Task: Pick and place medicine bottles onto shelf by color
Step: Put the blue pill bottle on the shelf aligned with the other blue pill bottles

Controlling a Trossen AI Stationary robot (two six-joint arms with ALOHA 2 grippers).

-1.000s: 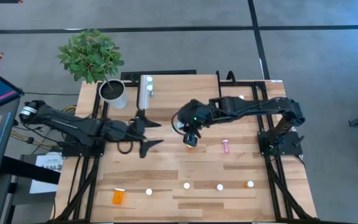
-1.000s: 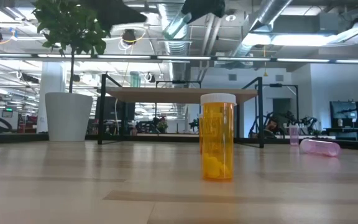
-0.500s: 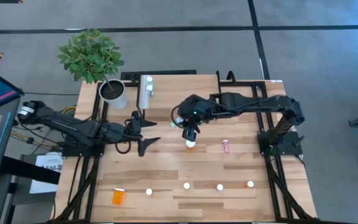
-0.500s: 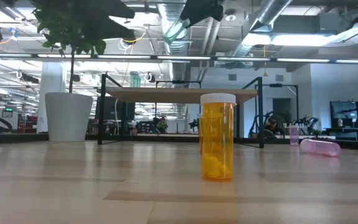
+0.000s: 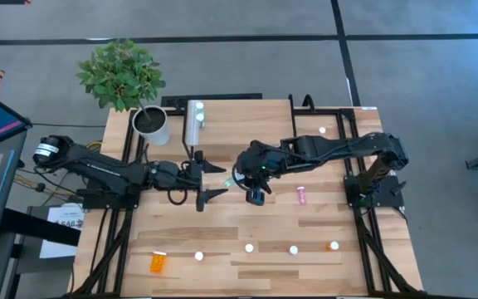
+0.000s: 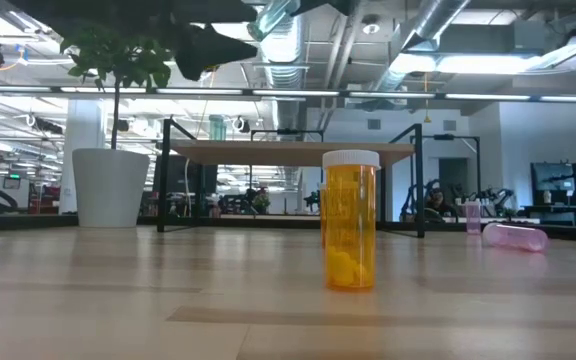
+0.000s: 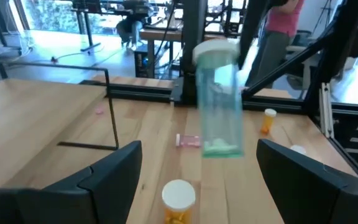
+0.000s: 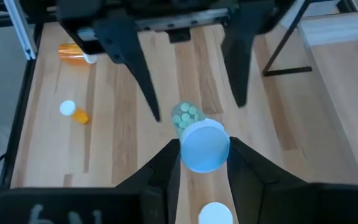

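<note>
Wooden tabletop (image 5: 247,228) on black frame, grey floor all round; workshop room with ceiling ducts beyond in low view. Potted plant (image 5: 123,73) in white pot (image 5: 151,124) at 11 o'clock corner of top. Shelf (image 5: 243,124), light-wood board on black legs, along 12 o'clock edge, carrying teal bottle (image 5: 195,121) near its 9 o'clock end; one white-capped bottle (image 5: 322,130) on tabletop past its 3 o'clock end. Right gripper (image 8: 202,163) above table centre, fingers pinched on teal medicine bottle (image 8: 199,138), white cap toward wrist, pale pills visible inside; same bottle seen upright and raised above tabletop in left wrist view (image 7: 220,99). Left gripper (image 5: 208,179) just to 9 o'clock of right gripper, fingers spread wide, tips pointing at held bottle, nothing between them. Small orange bottle (image 7: 178,200) standing on tabletop beneath held bottle. Pink bottle (image 5: 301,195) lying on side at 3 o'clock of right gripper. Row of small white-capped bottles standing along 6 o'clock side: (image 5: 198,257), (image 5: 249,247), (image 5: 294,249), orange one (image 5: 334,246). Larger orange bottle (image 5: 158,262) lying on side near 7 o'clock corner. Orange bottle with white cap (image 6: 351,221) upright in foreground of low view. Person's pink sleeve and torso (image 7: 279,22) beyond table in left wrist view.
</note>
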